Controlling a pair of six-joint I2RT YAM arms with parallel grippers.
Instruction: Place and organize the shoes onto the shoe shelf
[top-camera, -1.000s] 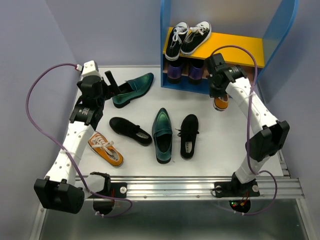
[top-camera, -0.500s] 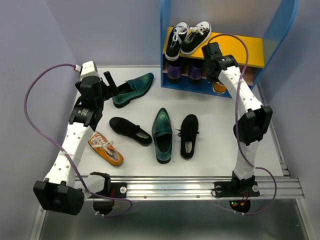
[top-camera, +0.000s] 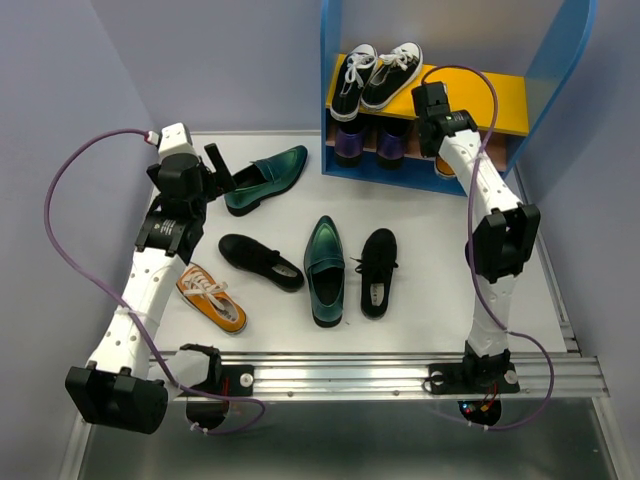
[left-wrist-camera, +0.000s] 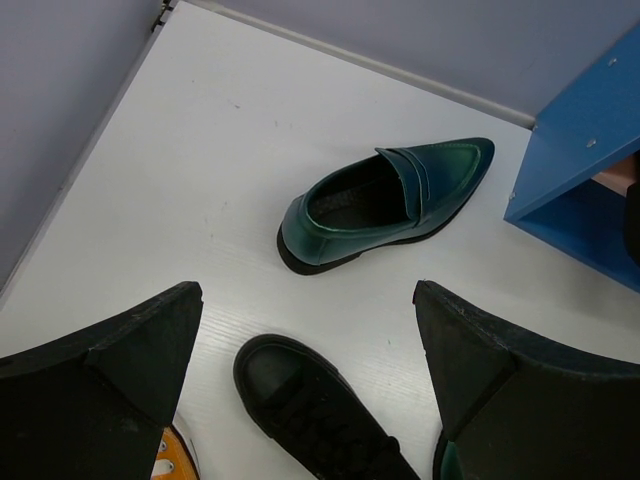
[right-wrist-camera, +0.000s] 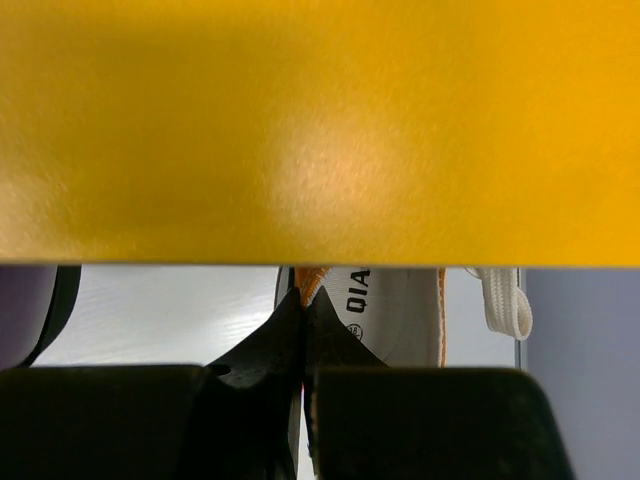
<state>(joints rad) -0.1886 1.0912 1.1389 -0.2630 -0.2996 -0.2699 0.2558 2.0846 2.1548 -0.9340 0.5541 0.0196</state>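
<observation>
Because the yellow upper board (right-wrist-camera: 320, 130) of the shoe shelf (top-camera: 327, 90) fills most of the right wrist view, only a slice of the orange sneaker (right-wrist-camera: 390, 305) shows beneath it, at the shelf's right end. The right gripper (right-wrist-camera: 303, 318) seems pinched shut on its orange collar. The top view hides those fingers but shows the arm deeper in the shelf than a second ago. Left of the shelf, the left gripper (left-wrist-camera: 305, 292) hangs spread wide and empty near a green loafer (left-wrist-camera: 385, 205).
</observation>
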